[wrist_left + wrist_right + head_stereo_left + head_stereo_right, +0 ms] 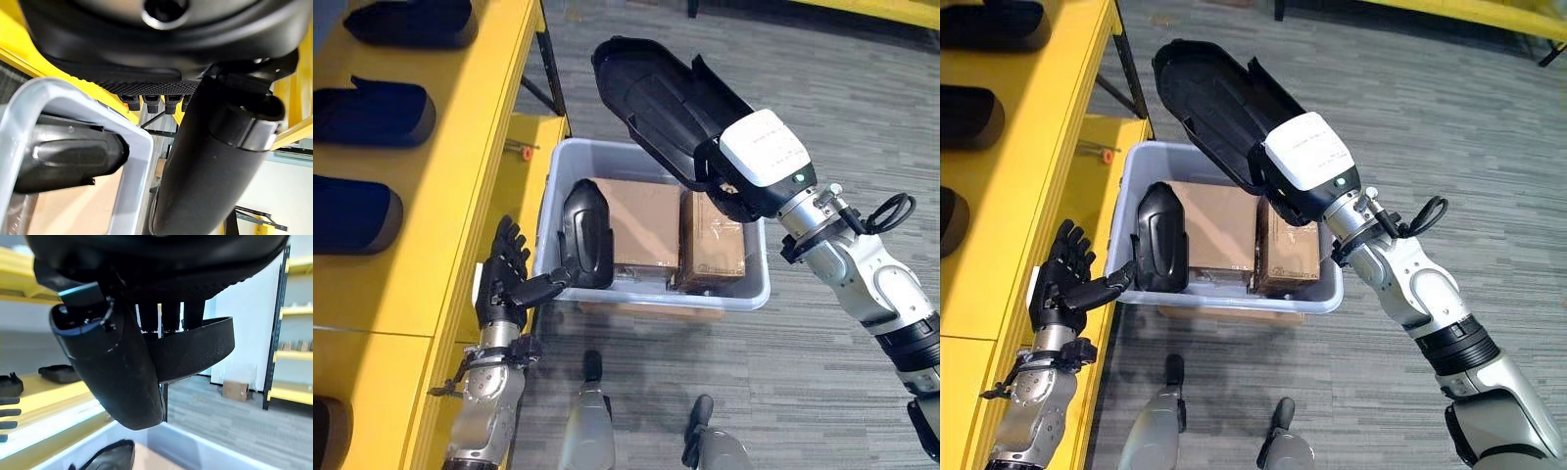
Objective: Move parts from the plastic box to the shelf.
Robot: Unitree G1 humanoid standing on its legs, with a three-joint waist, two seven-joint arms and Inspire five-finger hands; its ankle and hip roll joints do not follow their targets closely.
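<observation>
**Right hand lifts a black part above the plastic box**

Here the right hand (1278, 181) is raised over the far side of the plastic box (744, 294), its fingers curled round the rim of a long black part (661, 98) that it grips near one end. The part is a hollow moulded shell, tilted, its free end pointing up and to the far left, toward the yellow shelf (460, 196). In the right wrist view the fingers (168, 316) reach over the shell's edge and the thumb (115, 372) lies against it, so the grasp is firm.

The box stands on a brown cardboard box, just right of the shelf. Inside it, a second black part (587, 235) leans upright against the near-left corner, and two brown cardboard boxes (646, 220) lie side by side, taking up the middle and right of the box.

The left hand (504, 279) is low at the box's near-left corner, between shelf and box. Its fingers are spread and straight, released, gripping nothing; the thumb (543, 287) reaches toward the box wall beside the leaning part.

On the shelf's top level several dark blue-black parts (377, 113) already lie in a row along the left edge. A small orange item (524, 152) rests on a lower shelf level just beyond the box's far-left corner.
</observation>
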